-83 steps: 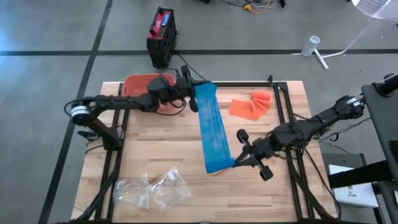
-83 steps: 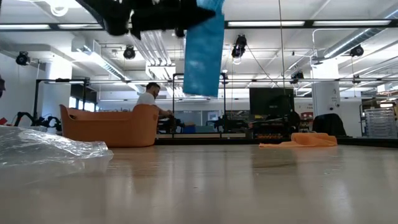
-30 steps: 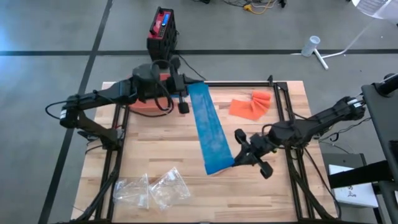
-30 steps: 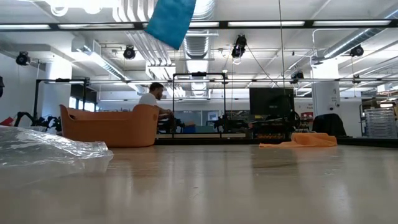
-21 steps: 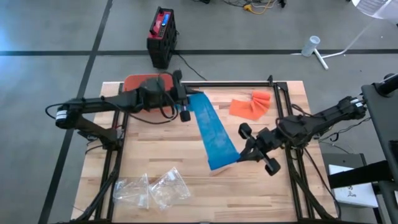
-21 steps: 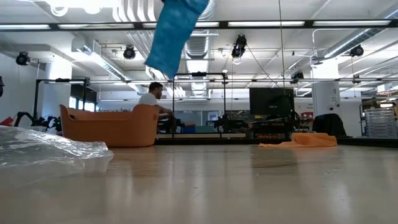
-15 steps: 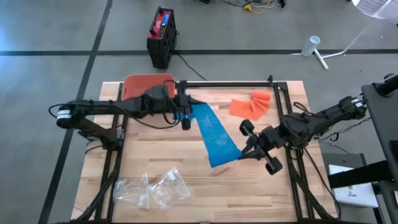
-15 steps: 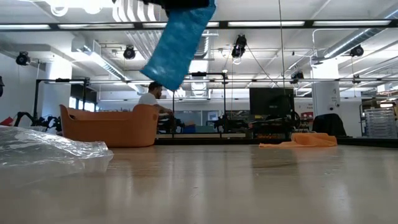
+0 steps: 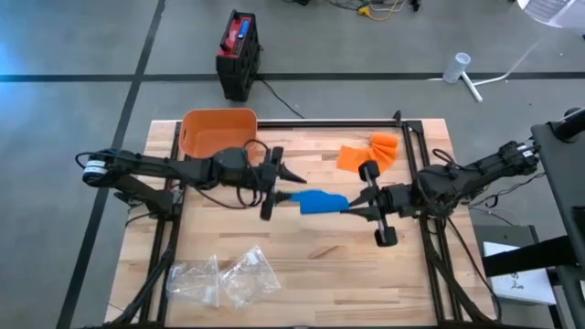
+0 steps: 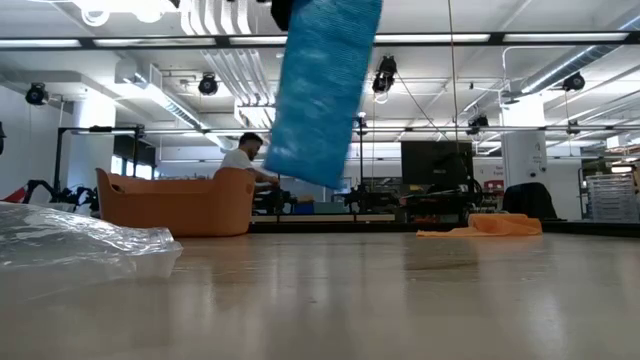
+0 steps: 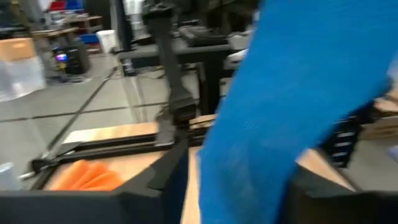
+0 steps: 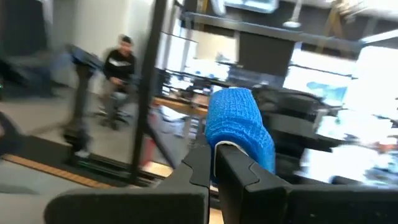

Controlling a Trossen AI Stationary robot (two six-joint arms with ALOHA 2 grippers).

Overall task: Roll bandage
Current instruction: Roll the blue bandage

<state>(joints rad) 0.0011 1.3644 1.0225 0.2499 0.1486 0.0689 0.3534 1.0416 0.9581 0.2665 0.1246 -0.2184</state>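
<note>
One blue bandage [image 9: 320,202], held off the tabletop near its centre, pinched in the closed right gripper [image 9: 349,209]. Left gripper [image 9: 285,184] beside it, jaws parted. One orange tub [image 9: 216,133], far-left corner. One orange cloth [image 9: 366,153], far edge. Two plastic bags [image 9: 224,277], near-left corner.

Blue bandage [image 9: 318,202]: soft crepe strip, unrolled, not lying on the table. High view shows it foreshortened near table centre, long axis running from 9 toward 3 o'clock. Low view shows it hanging clear above the tabletop, lower edge free, tilted slightly. One end pinched, bunched over itself.
</note>
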